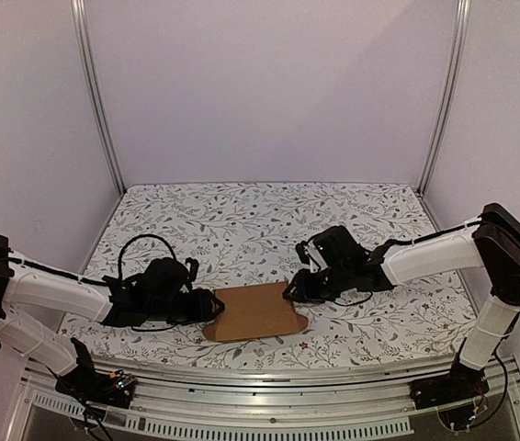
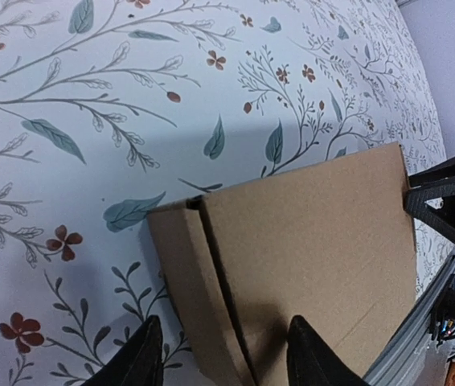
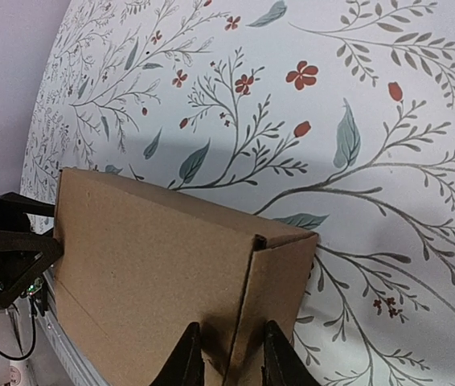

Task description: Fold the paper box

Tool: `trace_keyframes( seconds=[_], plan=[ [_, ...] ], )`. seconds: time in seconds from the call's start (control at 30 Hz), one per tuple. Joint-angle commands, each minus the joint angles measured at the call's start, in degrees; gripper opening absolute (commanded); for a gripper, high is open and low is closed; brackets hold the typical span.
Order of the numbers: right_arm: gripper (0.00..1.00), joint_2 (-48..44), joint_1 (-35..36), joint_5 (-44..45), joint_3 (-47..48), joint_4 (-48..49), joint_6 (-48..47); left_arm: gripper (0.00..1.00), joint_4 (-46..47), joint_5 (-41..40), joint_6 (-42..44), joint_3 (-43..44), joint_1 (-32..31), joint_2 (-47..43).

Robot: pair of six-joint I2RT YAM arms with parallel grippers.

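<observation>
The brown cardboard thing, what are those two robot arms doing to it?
They are working on folding a paper box. It lies on the flowery table between the two arms. The left tool is open, with its fingers straddling the box's left end. The right tool is at the right end, its fingers close together on either side of a folded edge. Whether it is really pinching the cardboard is hard to tell.

Floral table [image 1: 242, 216]; paper box [image 1: 255, 312] lying on it.

Soft even light, faint shadows, sharp
</observation>
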Motion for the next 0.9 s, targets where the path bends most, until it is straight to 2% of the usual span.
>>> trace_keyframes(
  seconds=[0.0, 0.33, 0.53, 0.73, 0.87],
  plan=[
    [0.20, 1.49, 0.28, 0.31, -2.14, 0.79, 0.28, 0.52, 0.18, 0.21, 0.77, 0.06, -0.11, -0.26],
    [0.00, -0.72, 0.20, 1.86, -6.58, 1.05, 0.89, 0.63, 0.05, -0.22, 0.35, -2.15, -0.02, -3.33],
    [0.00, -2.25, 0.22, 2.94, -9.24, 1.72, 1.53, 0.73, 4.82, 2.87, -0.10, -4.43, 0.15, -3.64],
    [0.00, -3.29, 0.19, 4.47, -11.22, 2.57, 2.06, 0.78, 11.49, 9.35, -2.31, -5.73, 0.15, -0.68],
    [0.00, -3.30, 0.22, 4.58, -12.28, 3.81, 2.68, 0.79, 19.27, 13.11, -6.00, -7.56, 0.15, 2.12]
  ],
)
